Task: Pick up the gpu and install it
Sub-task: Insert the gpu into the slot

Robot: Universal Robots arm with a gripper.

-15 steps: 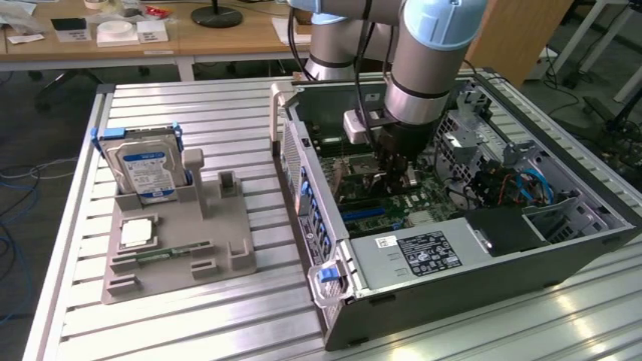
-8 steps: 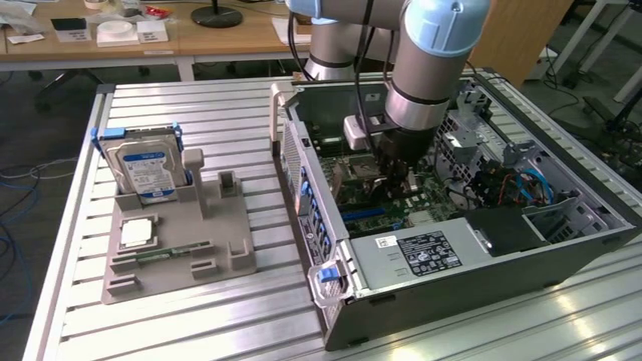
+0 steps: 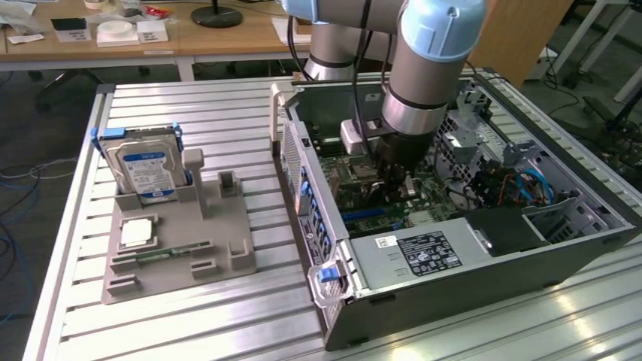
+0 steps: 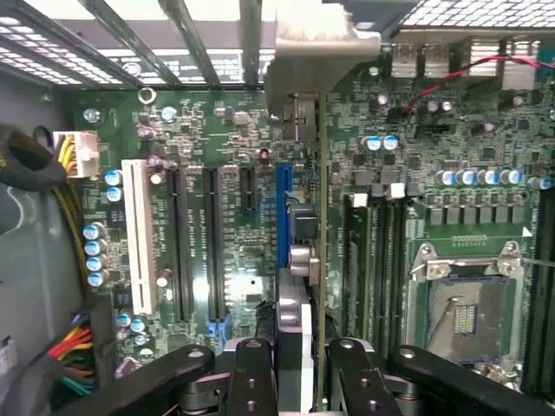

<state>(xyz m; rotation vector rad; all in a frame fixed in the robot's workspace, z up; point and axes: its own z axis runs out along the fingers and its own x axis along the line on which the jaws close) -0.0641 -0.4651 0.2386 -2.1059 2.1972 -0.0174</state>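
- Far out on the exterior view's left of the computer case (image 3: 561, 256), I see a grey holder (image 3: 180, 248) lying on the slatted metal table (image 3: 251, 323).
- A hard drive (image 3: 146, 173) with a blue-and-white label stands upright at the back of that holder, well apart from the case.
- In front of the hard drive, a small square chip (image 3: 135, 232) lies flat on the holder, and a narrow green memory stick (image 3: 165, 254) lies beside it, nearer the case.
- The case lies open on its side with the motherboard (image 3: 386, 199) facing up.
- My arm (image 3: 431, 68) reaches straight down into the case from above.
- From the wrist view I see the gripper (image 4: 299, 364) pinching the gpu (image 4: 319, 217) between its black fingers (image 4: 253, 368), gripping the card's upper edge.
- The gpu appears edge-on, a thin green blade running across the motherboard (image 4: 217, 130), its metal bracket (image 4: 312, 56) at the far end by the case's rear grille.
- The card stands just beside the blue slot (image 4: 282, 204); I cannot tell whether it sits in a slot.
- The white slot (image 4: 139, 234) and black slots (image 4: 212, 234) lie on one side of the card, the empty processor socket (image 4: 460, 303) on the other.
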